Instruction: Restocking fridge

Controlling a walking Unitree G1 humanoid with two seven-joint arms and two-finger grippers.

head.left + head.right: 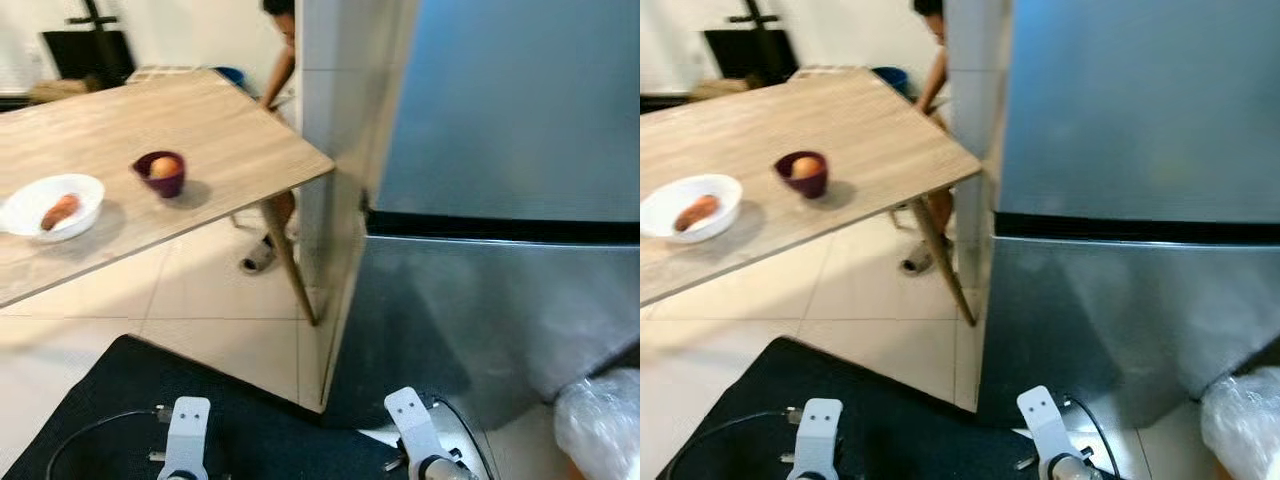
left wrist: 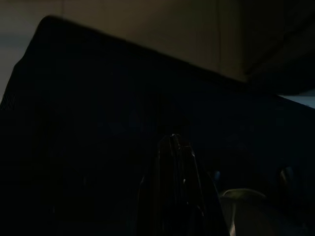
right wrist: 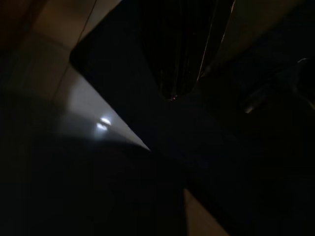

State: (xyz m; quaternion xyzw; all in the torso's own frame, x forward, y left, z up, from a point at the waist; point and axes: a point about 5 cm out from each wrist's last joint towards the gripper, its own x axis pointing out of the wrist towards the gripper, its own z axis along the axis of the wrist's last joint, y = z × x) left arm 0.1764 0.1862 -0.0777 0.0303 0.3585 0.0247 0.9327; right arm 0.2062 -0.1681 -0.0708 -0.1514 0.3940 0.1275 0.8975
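A tall steel fridge fills the right half of the eye views, with both its upper and lower doors closed. To its left, a wooden table carries a white bowl holding an orange-brown food item, and a small maroon bowl holding a round orange fruit. Both arms hang low at the bottom of the eye views, the left wrist and the right wrist over a black mat. The left gripper and right gripper are dark shapes in the wrist views.
A person sits behind the table's far corner, beside the fridge, one foot by the table leg. A black mat lies on the tiled floor below me. A clear plastic bag sits at the lower right.
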